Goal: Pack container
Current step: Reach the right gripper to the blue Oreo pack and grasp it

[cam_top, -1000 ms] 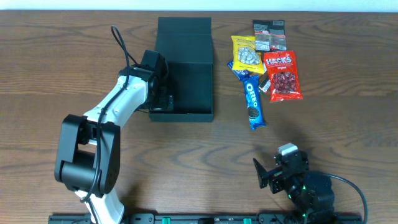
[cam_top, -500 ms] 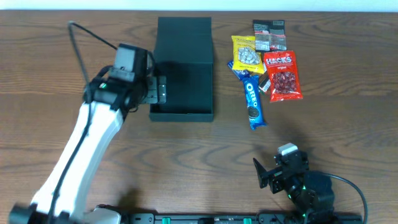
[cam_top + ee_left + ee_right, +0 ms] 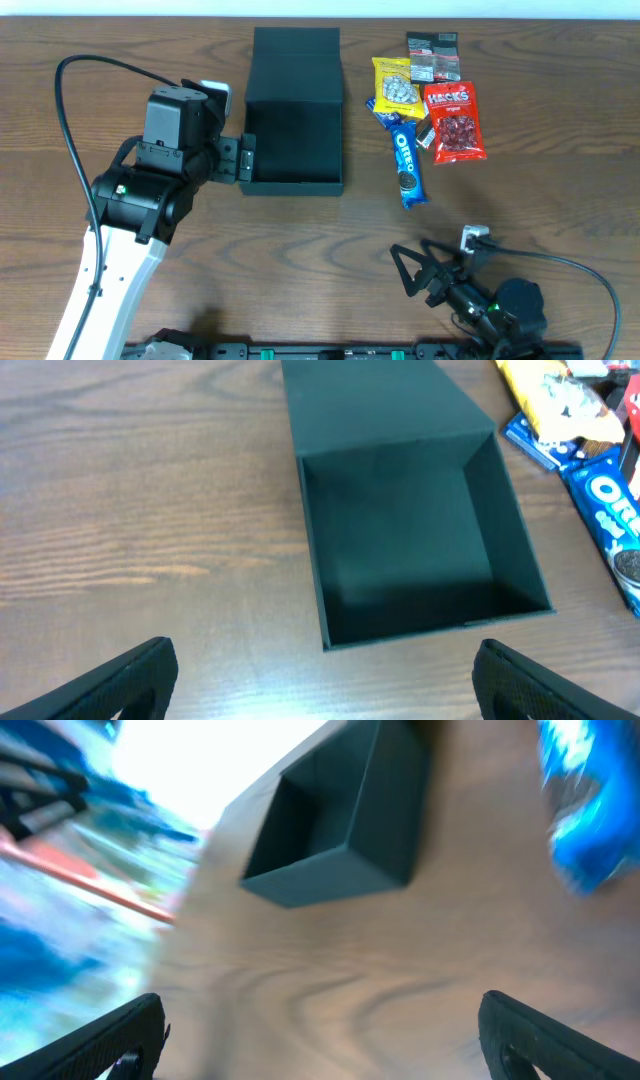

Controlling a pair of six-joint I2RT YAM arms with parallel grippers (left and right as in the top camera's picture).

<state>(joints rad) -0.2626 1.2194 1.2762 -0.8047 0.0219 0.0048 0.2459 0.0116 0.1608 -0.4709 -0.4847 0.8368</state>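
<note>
Since a second ago my left arm has pulled off the container (image 3: 295,130) toward 9 o'clock and risen, and the right gripper (image 3: 415,268) has swung round to point toward 10 o'clock. Now the left gripper (image 3: 243,160) is held high above the container's 9 o'clock side. Its jaws are spread wide, and in the left wrist view the two fingers frame the left gripper (image 3: 325,655) gap with the container (image 3: 400,550) ahead of them. The container rests on the bench (image 3: 560,200) at about 12 o'clock from the middle, open, with its lid flap laid back toward 12 o'clock. At its 3 o'clock side, apart from it, lie the snacks: a blue Oreo packet (image 3: 406,165), a red packet (image 3: 455,122), a yellow packet (image 3: 397,87) and a small dark packet (image 3: 432,55), some overlapping. My right gripper is raised above the bench at 5 o'clock, jaws wide open and gripping nothing. The right wrist view is badly blurred; the right gripper (image 3: 320,1010) faces the container (image 3: 340,830).
</note>
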